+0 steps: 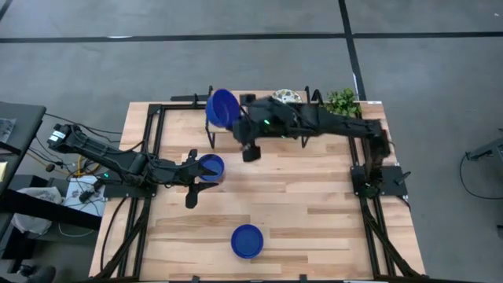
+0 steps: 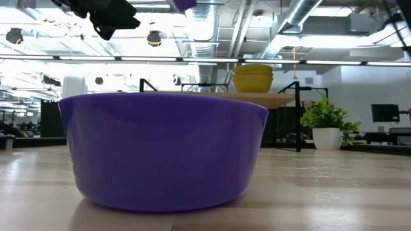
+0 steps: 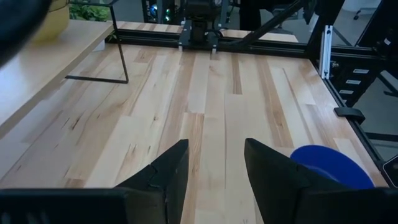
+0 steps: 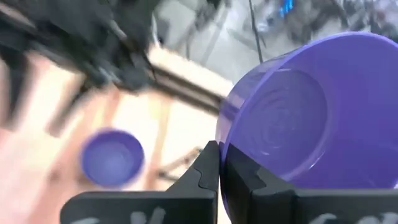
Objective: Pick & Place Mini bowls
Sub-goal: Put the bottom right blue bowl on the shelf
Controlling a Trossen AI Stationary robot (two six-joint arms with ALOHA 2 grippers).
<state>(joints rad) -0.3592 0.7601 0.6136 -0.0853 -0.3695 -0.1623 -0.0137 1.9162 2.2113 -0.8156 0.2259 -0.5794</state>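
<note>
I'm holding a blue bowl aloft at upper centre, right gripper pinching its thin rim; it seems light, stiff and glossy-slick, while the left gripper is hovering apart.

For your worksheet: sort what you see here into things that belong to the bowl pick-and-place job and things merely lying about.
Belong to the job:
- blue bowl held up by the right gripper, fingers shut on its rim
- blue bowl by the open left gripper
- blue bowl at the table's near edge
- speckled bowl

Lying about:
- potted plant
- yellow bowls
</note>
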